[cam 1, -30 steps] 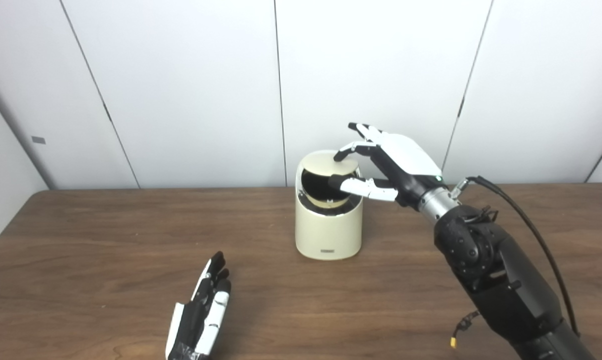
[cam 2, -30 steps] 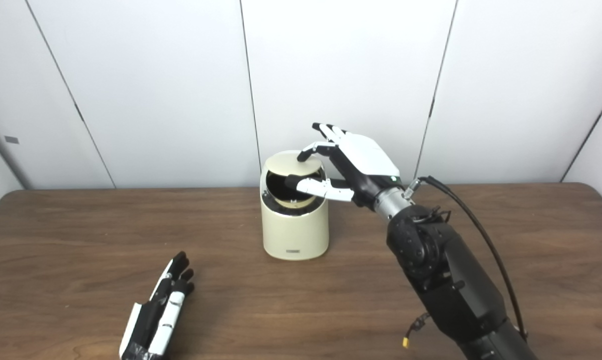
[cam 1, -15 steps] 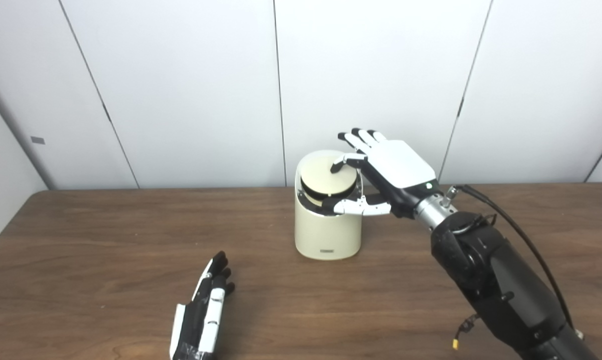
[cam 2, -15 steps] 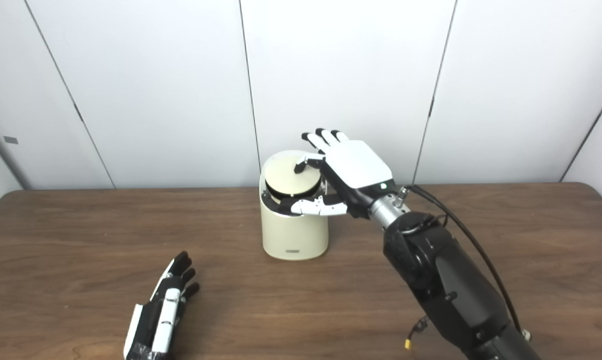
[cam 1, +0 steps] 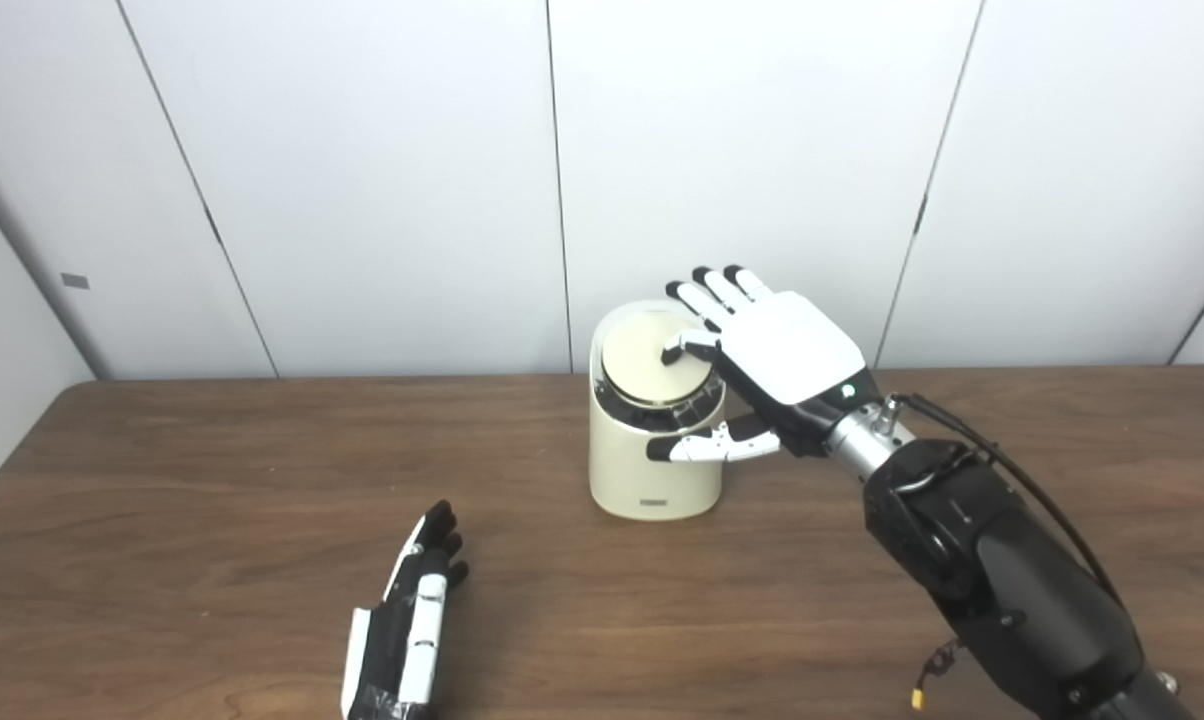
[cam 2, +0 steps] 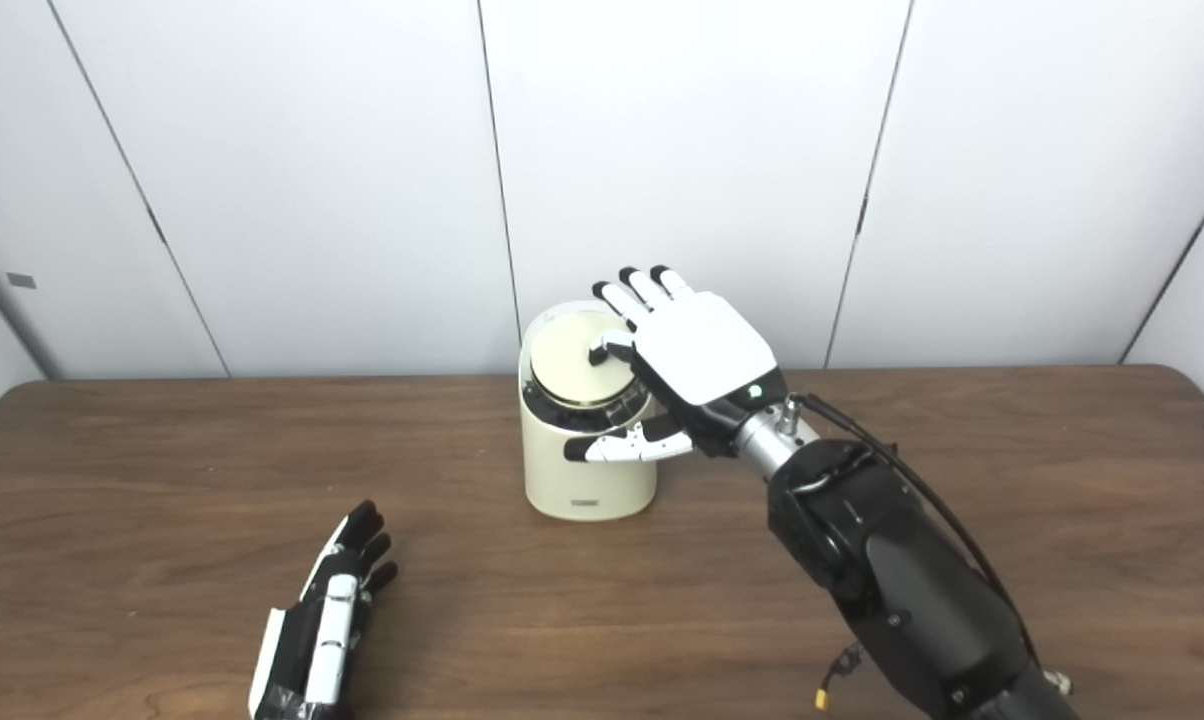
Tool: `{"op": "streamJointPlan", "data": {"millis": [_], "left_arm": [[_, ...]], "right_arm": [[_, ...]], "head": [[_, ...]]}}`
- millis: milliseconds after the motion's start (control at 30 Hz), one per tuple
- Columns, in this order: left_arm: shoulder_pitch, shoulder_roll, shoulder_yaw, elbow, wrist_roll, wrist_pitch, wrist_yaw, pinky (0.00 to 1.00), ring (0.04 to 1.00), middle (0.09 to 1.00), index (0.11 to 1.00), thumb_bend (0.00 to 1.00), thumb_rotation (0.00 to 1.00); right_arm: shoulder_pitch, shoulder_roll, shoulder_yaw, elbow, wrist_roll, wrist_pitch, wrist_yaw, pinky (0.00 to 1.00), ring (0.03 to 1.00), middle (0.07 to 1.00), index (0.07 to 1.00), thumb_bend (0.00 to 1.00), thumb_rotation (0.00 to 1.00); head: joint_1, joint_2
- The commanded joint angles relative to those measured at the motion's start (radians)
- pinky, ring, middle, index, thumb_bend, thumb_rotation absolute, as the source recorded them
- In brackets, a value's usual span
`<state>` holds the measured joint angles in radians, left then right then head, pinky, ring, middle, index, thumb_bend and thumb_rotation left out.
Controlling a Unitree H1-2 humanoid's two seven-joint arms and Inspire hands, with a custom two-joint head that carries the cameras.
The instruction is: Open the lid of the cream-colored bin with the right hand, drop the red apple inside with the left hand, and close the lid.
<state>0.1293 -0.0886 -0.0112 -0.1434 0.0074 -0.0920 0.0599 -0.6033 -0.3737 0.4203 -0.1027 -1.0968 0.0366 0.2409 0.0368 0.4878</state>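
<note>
The cream-colored bin (cam 1: 652, 470) stands upright at the middle of the table. Its round lid (cam 1: 642, 362) lies nearly flat in the bin's top, with only a thin dark gap at its front. My right hand (cam 1: 762, 355) hovers over the bin's right side, palm down and fingers spread; one fingertip rests on the lid and the thumb reaches across the front of the bin's rim. It holds nothing. My left hand (cam 1: 412, 620) is held open above the table at the front left, holding nothing. No red apple shows in either view.
The brown wooden table (cam 1: 212, 480) runs back to a white panelled wall (cam 1: 362, 180). A black cable (cam 1: 1052, 510) loops along my right forearm.
The lid has swung down from steeply tilted with a dark opening to nearly flat. My right hand has lowered and flattened over the bin. The left hand has hardly moved.
</note>
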Motion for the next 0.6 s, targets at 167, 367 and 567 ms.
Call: {"op": "streamJointPlan", "data": {"millis": [167, 367, 567], "left_arm": [[0.020, -0.013, -0.006, 0.033, -0.021, -0.030, -0.004, 0.90, 0.936, 0.946, 0.928, 0.46, 0.83], [0.020, -0.013, -0.005, 0.031, -0.027, -0.026, -0.004, 0.89, 0.936, 0.947, 0.931, 0.46, 0.83], [0.019, -0.011, -0.007, 0.029, -0.023, -0.020, -0.004, 0.89, 0.931, 0.942, 0.925, 0.45, 0.82]], "right_arm": [[-0.020, -0.012, -0.022, -0.023, -0.016, -0.015, 0.011, 1.00, 1.000, 0.975, 0.718, 0.54, 1.00], [-0.010, -0.012, -0.022, -0.024, -0.018, -0.021, 0.012, 1.00, 1.000, 0.974, 0.713, 0.54, 0.99], [-0.004, -0.012, -0.011, -0.021, -0.026, -0.033, 0.016, 1.00, 1.000, 0.971, 0.710, 0.53, 1.00]], "head": [[0.001, 0.007], [0.002, 0.008], [0.002, 0.008]]}}
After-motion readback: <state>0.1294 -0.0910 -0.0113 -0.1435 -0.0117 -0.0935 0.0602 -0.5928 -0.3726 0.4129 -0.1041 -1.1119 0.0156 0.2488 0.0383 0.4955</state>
